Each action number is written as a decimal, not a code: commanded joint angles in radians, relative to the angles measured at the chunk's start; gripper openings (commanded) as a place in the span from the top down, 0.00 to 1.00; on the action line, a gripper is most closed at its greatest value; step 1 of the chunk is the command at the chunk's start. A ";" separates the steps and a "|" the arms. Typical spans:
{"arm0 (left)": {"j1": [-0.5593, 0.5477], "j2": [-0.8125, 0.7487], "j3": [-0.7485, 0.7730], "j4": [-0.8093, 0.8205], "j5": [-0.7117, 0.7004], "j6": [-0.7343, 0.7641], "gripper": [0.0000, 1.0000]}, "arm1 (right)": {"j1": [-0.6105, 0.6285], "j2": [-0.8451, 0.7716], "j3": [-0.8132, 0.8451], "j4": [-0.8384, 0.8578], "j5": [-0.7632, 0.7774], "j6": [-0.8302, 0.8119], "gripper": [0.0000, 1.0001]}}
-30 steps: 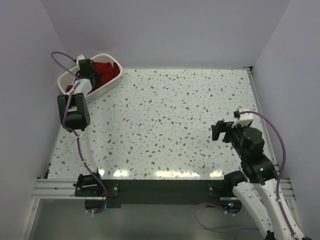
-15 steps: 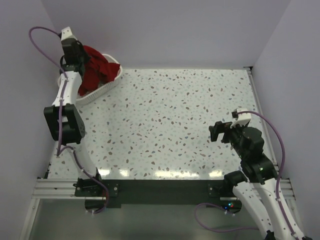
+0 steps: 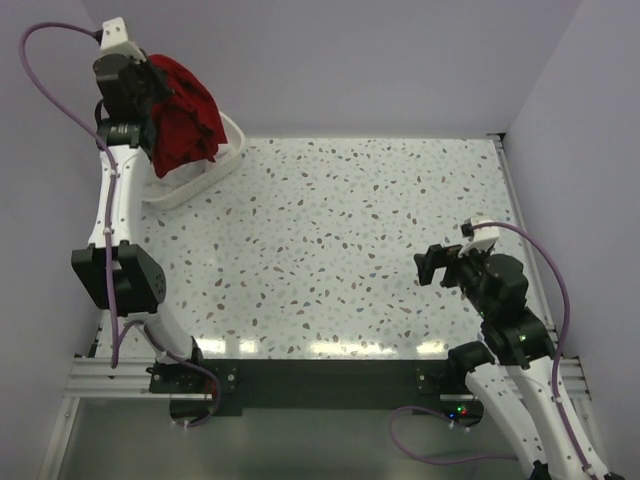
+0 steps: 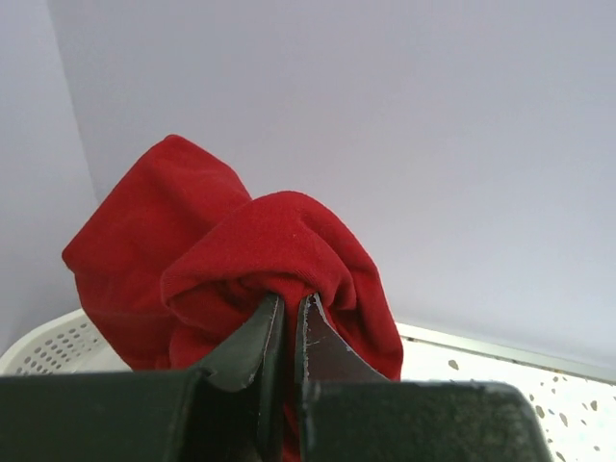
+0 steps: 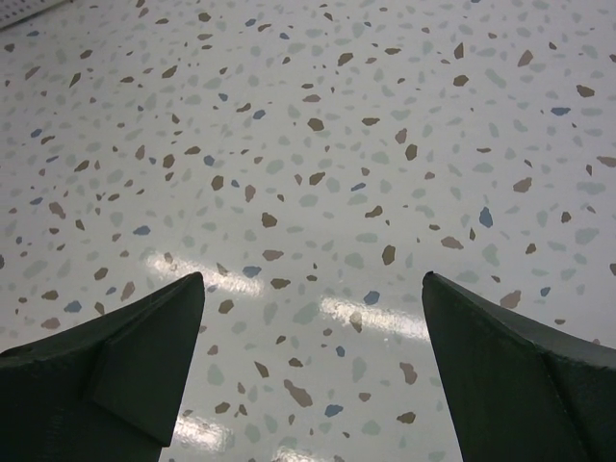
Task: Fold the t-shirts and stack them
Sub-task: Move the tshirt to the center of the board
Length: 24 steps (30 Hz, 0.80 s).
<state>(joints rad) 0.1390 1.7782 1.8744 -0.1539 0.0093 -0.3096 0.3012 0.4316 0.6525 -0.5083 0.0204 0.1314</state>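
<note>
My left gripper (image 3: 150, 88) is raised high at the back left and is shut on a deep red t-shirt (image 3: 185, 115), which hangs bunched below it over the basket. In the left wrist view the red cloth (image 4: 260, 250) is pinched between my closed fingers (image 4: 255, 332). My right gripper (image 3: 432, 265) is open and empty, well above the speckled table at the right; in the right wrist view its fingers (image 5: 144, 337) stand wide apart over bare tabletop. White cloth lies in the basket.
A white plastic lattice basket (image 3: 215, 170) stands at the back left corner, partly under the hanging shirt; its rim shows in the left wrist view (image 4: 48, 342). Walls close the table on the left, back and right.
My left arm has lifted the red t-shirt up out of the basket, from inside it to high above it. The right arm has barely moved.
</note>
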 commanded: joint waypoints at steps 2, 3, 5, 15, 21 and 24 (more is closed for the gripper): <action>-0.105 -0.140 0.054 0.001 0.076 0.046 1.00 | 0.003 -0.001 0.064 0.022 -0.017 0.008 0.01; -0.131 -0.155 0.033 -0.010 0.087 0.073 1.00 | 0.003 0.004 0.071 0.022 -0.016 0.011 0.01; -0.240 -0.206 0.008 -0.053 0.109 0.092 0.99 | 0.004 0.013 0.100 0.021 -0.005 0.011 0.01; -0.487 -0.437 -0.335 -0.139 0.152 0.165 0.40 | 0.003 0.130 0.219 -0.012 -0.016 0.011 0.01; -0.487 -0.551 -0.653 -0.156 0.104 0.153 0.15 | 0.004 0.280 0.248 -0.016 -0.085 0.073 0.01; -0.487 -0.586 -0.814 -0.151 0.156 0.115 0.14 | 0.004 0.349 0.233 0.004 -0.102 0.111 0.01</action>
<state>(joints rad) -0.3492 1.2171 1.1927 -0.2829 0.1310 -0.1680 0.3012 0.7261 0.8658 -0.5201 -0.0380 0.1867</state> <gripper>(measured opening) 0.855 0.985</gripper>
